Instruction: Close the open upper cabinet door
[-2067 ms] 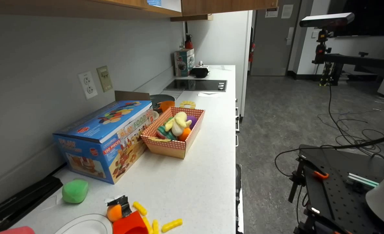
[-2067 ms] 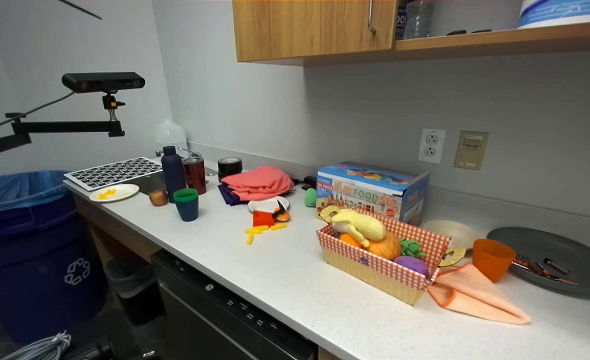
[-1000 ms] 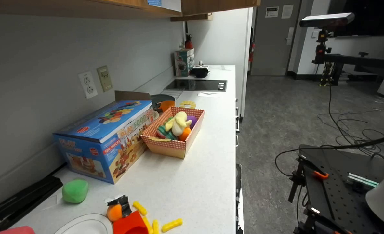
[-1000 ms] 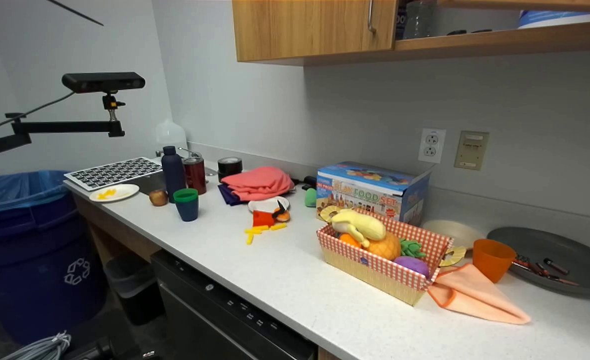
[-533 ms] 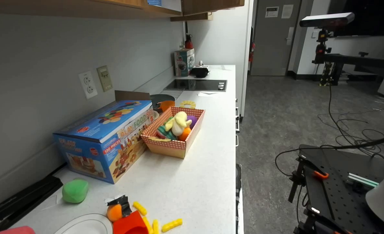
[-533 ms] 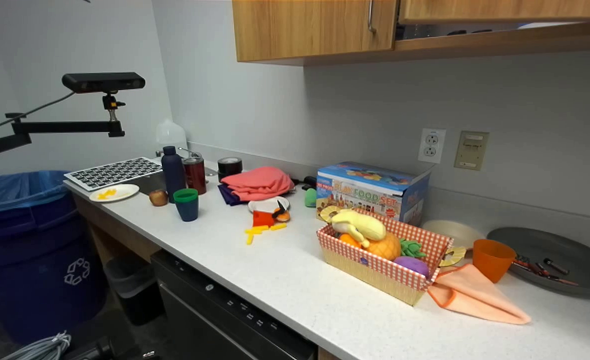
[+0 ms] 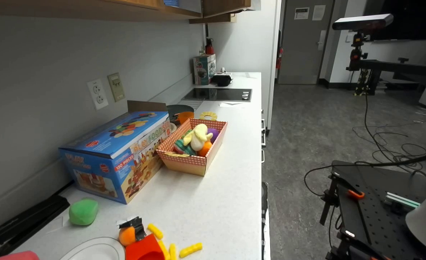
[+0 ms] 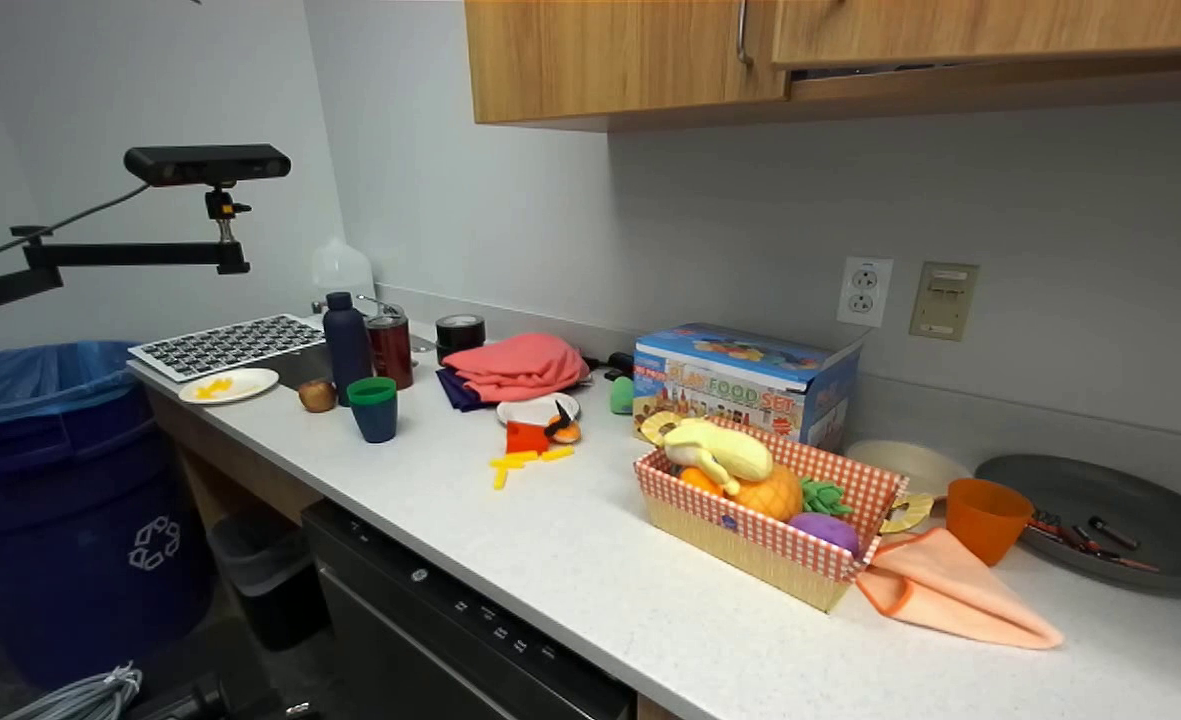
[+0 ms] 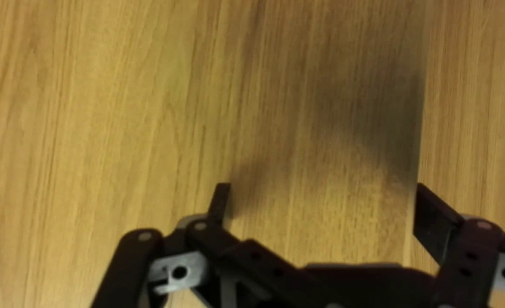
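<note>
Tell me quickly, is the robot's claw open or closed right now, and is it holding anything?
Claw: open, its two sides well apart in the wrist view, with nothing held between them.

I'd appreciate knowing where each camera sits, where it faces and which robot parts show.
In an exterior view: over the counter, looking along it toward the cooktop; robot base shows.
In an exterior view: from the counter's front, angled toward the pink cloth; no clear robot part.
Wrist view: on the wrist, facing wood, probably the cabinet door; open end effector shows.
Both exterior views share the box and basket.
</note>
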You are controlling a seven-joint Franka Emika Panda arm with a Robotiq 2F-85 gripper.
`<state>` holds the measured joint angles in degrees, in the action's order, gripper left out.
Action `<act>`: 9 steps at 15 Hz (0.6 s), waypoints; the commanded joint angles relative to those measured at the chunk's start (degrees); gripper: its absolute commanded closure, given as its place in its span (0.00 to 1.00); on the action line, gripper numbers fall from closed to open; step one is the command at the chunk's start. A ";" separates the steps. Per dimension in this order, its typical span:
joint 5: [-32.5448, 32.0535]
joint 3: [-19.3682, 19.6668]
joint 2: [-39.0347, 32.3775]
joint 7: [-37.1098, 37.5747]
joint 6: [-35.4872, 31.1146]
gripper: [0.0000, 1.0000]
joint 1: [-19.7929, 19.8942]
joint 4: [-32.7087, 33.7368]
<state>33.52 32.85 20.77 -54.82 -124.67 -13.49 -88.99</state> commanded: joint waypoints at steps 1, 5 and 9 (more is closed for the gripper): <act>3.33 -1.90 -6.69 0.50 -5.21 0.00 3.96 5.18; 3.62 -5.82 -9.19 3.36 -8.55 0.00 6.58 6.21; 2.46 -9.62 -11.59 5.63 -14.22 0.00 8.78 6.94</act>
<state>34.99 24.82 14.79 -49.78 -132.88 -8.67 -87.76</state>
